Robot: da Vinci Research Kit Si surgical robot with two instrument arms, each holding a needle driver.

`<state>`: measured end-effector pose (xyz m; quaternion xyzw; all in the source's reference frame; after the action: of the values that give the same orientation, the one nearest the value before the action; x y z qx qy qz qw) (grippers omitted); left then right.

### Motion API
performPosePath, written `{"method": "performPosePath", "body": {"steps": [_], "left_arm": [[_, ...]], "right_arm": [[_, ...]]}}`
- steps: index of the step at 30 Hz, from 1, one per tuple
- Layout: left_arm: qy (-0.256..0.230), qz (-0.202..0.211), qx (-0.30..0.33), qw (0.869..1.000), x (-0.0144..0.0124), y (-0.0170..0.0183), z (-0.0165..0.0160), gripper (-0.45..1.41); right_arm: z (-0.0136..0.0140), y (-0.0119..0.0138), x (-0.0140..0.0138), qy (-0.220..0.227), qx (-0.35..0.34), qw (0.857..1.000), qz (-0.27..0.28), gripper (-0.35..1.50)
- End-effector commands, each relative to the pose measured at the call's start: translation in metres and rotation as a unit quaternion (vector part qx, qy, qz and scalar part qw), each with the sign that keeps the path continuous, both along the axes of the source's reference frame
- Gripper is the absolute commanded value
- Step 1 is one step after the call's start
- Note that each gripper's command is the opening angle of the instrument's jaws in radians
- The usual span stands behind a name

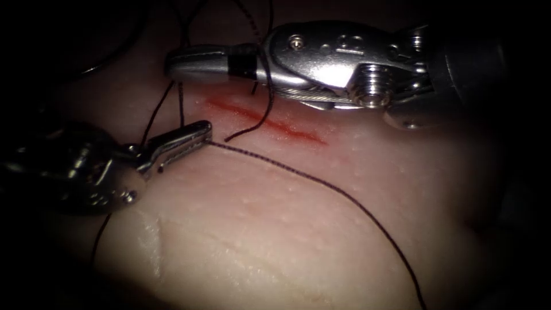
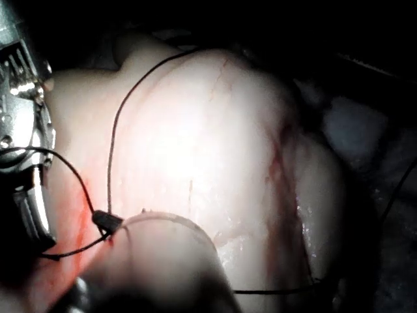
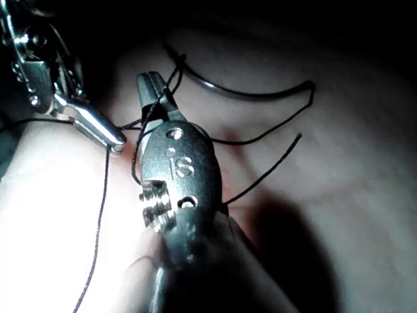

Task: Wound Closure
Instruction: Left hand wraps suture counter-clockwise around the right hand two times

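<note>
The red cut runs across the pale tissue. My left tool comes in from the left, its jaws shut on the dark thread just left of the cut. From there the thread trails off to the lower right. My right tool lies above the cut with its jaws shut, and thread is wound around them. Whether thread sits between those jaws is hidden. A loose thread tail crosses the cut. The curved needle lies free on the tissue beyond the right tool, held by neither tool.
Two thread strands drop from the right tool's tip to behind the left tool. More thread arcs over the tissue to the left tool's tip. Red fluid stains the tissue there.
</note>
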<state>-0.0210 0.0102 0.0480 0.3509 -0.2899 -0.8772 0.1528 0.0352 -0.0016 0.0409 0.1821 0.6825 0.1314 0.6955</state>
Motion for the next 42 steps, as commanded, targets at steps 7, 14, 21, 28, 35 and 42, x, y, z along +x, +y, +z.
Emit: {"method": "performPosePath", "body": {"steps": [7,14,21,28,35,42], "left_arm": [[-0.001,0.005,0.001,1.0,-0.0013,-0.0015,-0.0001,-0.45],[0.005,0.018,-0.004,1.0,-0.0015,-0.0024,-0.0017,-0.45],[0.016,0.047,-0.024,0.998,-0.0013,-0.0017,-0.0055,-0.45],[0.031,0.087,-0.056,0.994,-0.0005,0.0002,-0.0086,-0.45],[0.0,0.115,-0.066,0.991,0.0005,0.0023,-0.0092,-0.45],[-0.076,0.147,-0.071,0.984,0.0003,0.0063,-0.008,-0.45]], "right_arm": [[0.0005,-0.0002,0.0015,0.007,0.004,1.0,-0.005,-0.35],[0.0011,-0.0002,0.0033,-0.02,0.011,1.0,0.013,0.81],[0.0022,-0.0016,0.0034,-0.052,0.001,0.999,-0.008,0.64],[0.0025,-0.0028,0.0024,-0.061,-0.005,0.998,-0.024,0.51],[0.0029,-0.0041,0.0024,-0.065,-0.012,0.997,-0.035,0.51],[0.0027,-0.0048,0.0027,-0.05,-0.011,0.997,-0.051,0.51]]}}
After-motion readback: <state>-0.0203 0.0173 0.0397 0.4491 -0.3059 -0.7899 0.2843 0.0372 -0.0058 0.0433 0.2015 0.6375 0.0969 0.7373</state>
